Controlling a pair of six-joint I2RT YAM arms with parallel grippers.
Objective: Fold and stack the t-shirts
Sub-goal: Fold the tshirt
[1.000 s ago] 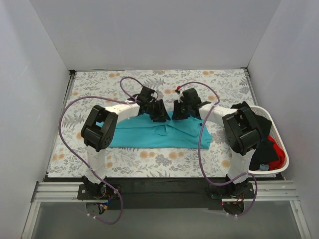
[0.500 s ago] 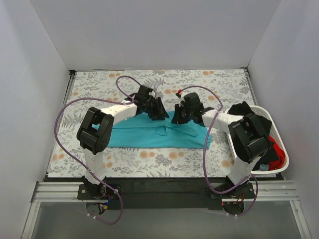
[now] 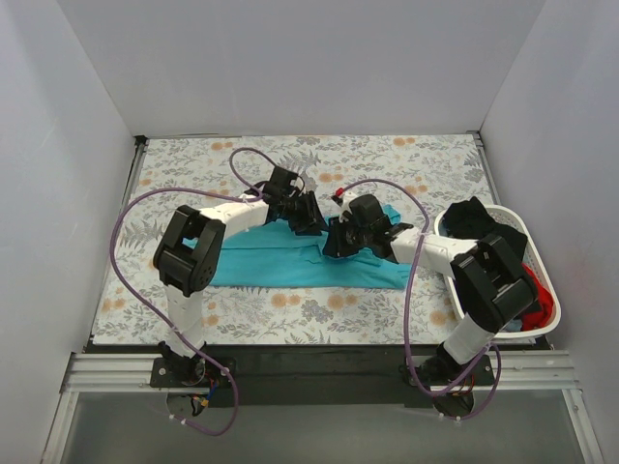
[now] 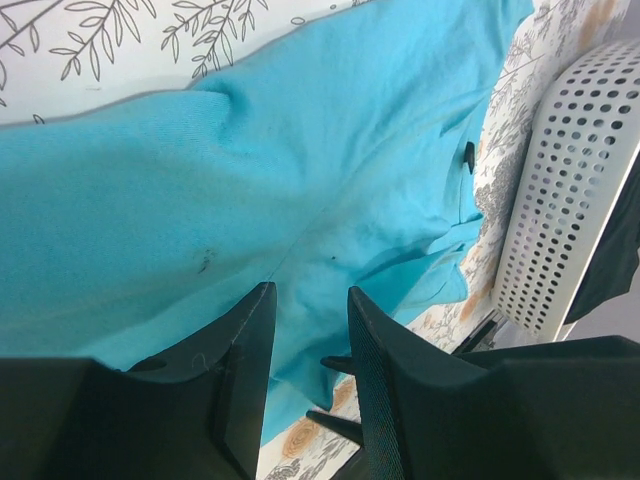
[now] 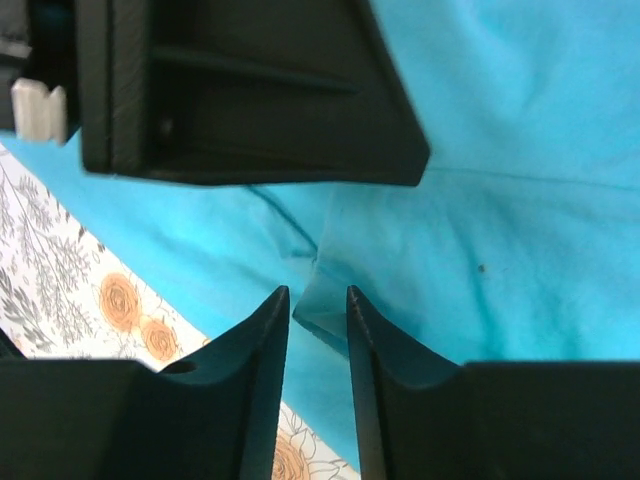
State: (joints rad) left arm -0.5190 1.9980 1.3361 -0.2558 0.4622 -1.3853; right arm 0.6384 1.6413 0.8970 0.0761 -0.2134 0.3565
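The teal t-shirt (image 3: pixel 280 263) lies folded into a long strip across the middle of the floral cloth. My left gripper (image 3: pixel 308 215) hovers over its back edge with the jaws narrowly apart and nothing between them; in the left wrist view it (image 4: pixel 305 300) looks down on the teal cloth (image 4: pixel 250 180). My right gripper (image 3: pixel 337 242) is low over the shirt's middle, close to the left one. Its jaws (image 5: pixel 318 300) stand narrowly apart with a raised fold of teal cloth (image 5: pixel 325 285) between the tips. Black (image 3: pixel 476 218) and red (image 3: pixel 542 309) shirts sit in the basket.
The white plastic basket (image 3: pixel 538 263) stands at the right edge; its perforated wall also shows in the left wrist view (image 4: pixel 565 180). The grey floral cloth (image 3: pixel 193 174) covers the table. White walls close in on the left, back and right. Purple cables loop over both arms.
My right gripper has moved left and nearer, from the shirt's back edge down onto its middle near the collar. My left gripper has stayed in place.
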